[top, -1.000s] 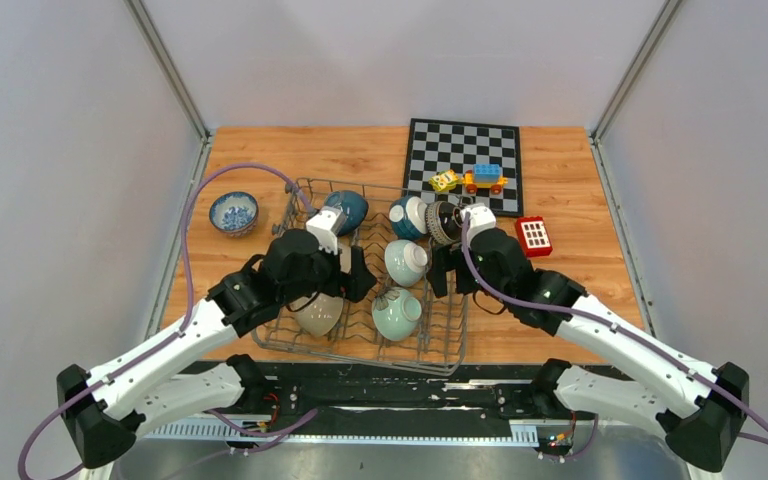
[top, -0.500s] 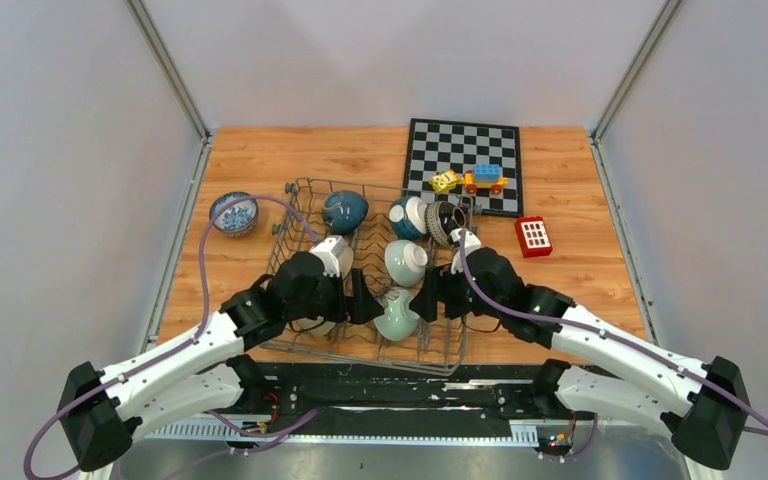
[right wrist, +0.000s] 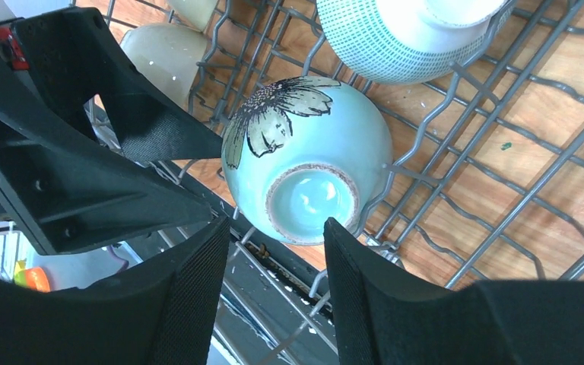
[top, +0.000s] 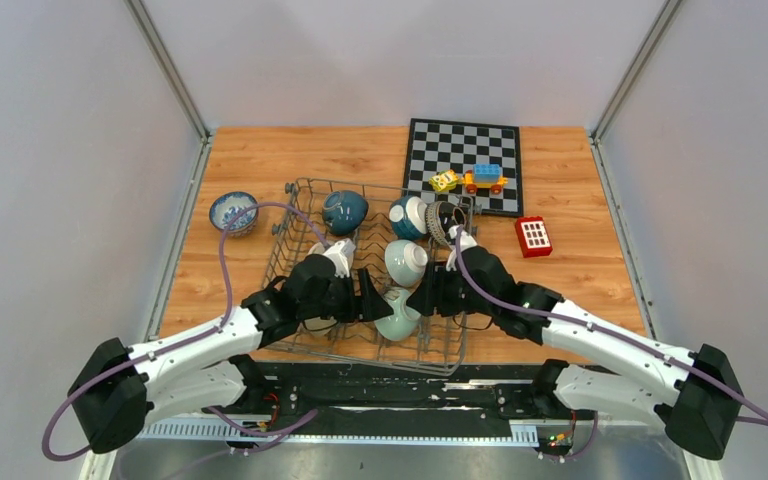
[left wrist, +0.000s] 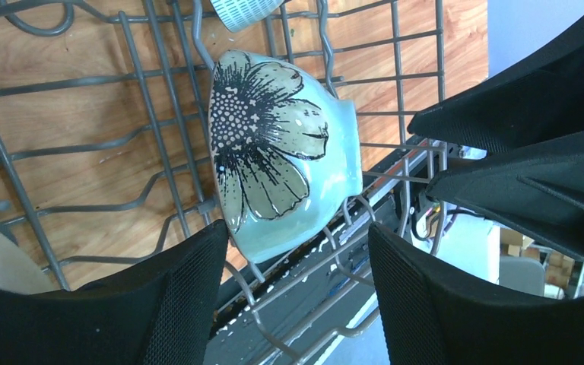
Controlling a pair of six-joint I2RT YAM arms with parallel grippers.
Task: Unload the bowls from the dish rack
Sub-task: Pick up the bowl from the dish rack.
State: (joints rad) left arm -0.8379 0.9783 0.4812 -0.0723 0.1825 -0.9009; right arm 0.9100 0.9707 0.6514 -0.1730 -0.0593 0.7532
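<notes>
Towards the table's left edge, a blue-and-white bowl [top: 233,212] sits outside the dish rack [top: 380,189]. The step in hand concerns the pale green flower bowl [top: 397,315], propped on edge among the prongs at the rack's near edge. The left gripper [top: 370,300] has its jaws spread astride the bowl's rim side, not pinching. The right gripper [top: 425,297] faces it, jaws spread about the foot, also not gripping. Two arms on one bowl risk a clash, I judge. One should pinch the wall and lift straight up clear of the prongs while the other backs off.
</notes>
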